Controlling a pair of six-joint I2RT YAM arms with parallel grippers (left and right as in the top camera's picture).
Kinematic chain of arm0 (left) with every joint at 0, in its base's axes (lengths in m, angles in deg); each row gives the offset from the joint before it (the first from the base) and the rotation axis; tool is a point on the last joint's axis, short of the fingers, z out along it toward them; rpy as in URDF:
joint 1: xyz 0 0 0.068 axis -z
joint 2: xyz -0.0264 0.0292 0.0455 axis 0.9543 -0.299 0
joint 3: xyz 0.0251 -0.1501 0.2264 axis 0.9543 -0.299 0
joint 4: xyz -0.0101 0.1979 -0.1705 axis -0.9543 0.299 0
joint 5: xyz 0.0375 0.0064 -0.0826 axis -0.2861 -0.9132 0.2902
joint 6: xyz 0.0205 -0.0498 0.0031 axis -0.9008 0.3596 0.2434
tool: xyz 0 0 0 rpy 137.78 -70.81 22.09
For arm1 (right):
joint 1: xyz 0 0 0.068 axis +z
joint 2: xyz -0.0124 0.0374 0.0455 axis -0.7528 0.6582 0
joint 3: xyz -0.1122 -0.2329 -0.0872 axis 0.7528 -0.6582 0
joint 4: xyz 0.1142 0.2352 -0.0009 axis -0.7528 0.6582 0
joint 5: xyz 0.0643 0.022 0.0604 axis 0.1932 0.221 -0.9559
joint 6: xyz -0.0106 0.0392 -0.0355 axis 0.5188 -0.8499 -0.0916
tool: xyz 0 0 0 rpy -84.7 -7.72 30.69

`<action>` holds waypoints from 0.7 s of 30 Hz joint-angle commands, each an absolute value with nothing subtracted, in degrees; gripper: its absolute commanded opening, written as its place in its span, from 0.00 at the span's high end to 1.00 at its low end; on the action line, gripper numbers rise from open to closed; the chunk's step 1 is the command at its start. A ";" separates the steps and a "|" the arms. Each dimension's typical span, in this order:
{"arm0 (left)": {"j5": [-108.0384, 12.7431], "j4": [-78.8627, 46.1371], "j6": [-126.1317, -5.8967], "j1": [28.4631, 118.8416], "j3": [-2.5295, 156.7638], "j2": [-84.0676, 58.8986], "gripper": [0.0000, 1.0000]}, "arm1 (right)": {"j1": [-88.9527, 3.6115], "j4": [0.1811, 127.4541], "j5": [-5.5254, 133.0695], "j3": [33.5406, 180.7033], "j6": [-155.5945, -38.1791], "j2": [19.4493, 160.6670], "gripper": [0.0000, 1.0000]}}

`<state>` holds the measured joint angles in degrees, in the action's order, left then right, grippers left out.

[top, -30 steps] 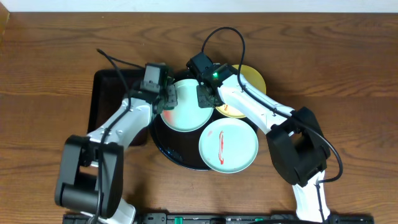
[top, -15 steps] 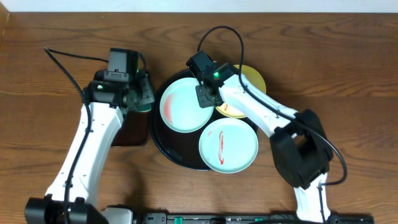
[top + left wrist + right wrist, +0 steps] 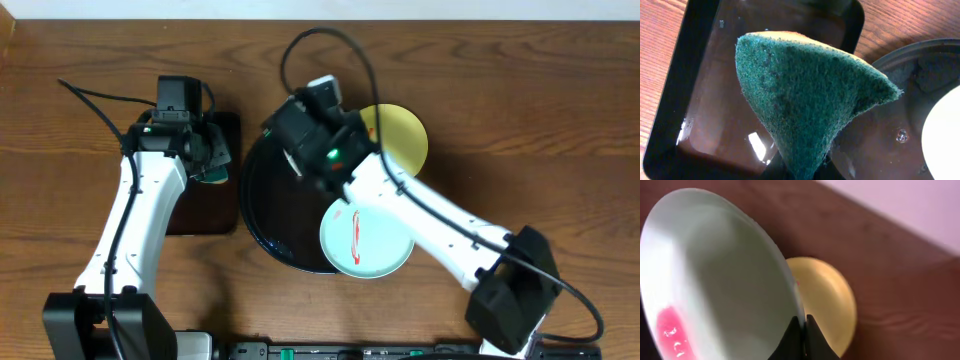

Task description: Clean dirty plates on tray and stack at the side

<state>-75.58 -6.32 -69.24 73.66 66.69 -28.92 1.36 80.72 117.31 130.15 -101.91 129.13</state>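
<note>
Moved since half a second ago: the right arm has risen above the round tray [image 3: 275, 215], and the pale blue plate that lay on the tray's upper-left part has left its surface. The left arm has shifted slightly further from the tray.

Overhead view.
- Round tray: on the worktop [image 3: 560, 120], its upper-left part bare.
- Streaked blue plate [image 3: 367, 238]: on the tray's lower-right part, overhanging the rim, with one red streak down its middle.
- Yellow plate [image 3: 400, 135]: at the tray's upper-right edge, partly hidden by the right arm.
- Rectangular tray [image 3: 205, 205]: just left of the round tray.
- Left tool [image 3: 208, 158]: above the rectangular tray, with a green sponge [image 3: 212, 172] in it.
- Right tool: blurred here, so its state cannot be told.

Left wrist view.
- Sponge [image 3: 805, 100]: pinched to a point at its lower end by the left tool, with the green face toward the camera. The fingers are mostly hidden behind it.
- Rectangular tray [image 3: 670, 100]: below, with a wet sheen on its floor.
- Round tray [image 3: 880, 145]: to its right.

Right wrist view.
- Right tool [image 3: 802, 322]: closed on the rim of the lifted blue plate [image 3: 715, 270].
- Lifted blue plate: held tilted well off level, with a red smear near its lower-left edge.
- Yellow plate [image 3: 830, 300]: seen beyond it.
</note>
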 commanded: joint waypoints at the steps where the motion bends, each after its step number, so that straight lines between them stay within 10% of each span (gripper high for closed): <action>1: -75.54 -6.49 -69.15 73.49 66.69 -29.05 0.92 | 4.57 80.51 132.37 130.43 -101.13 129.02 0.99; 14: -75.52 -6.47 -69.15 73.49 66.69 -29.05 0.93 | 9.51 80.13 148.28 130.43 -102.53 129.02 0.99; 21: -75.52 -6.45 -69.15 73.49 66.69 -29.05 0.92 | 4.94 81.55 121.00 130.43 -102.48 128.36 0.99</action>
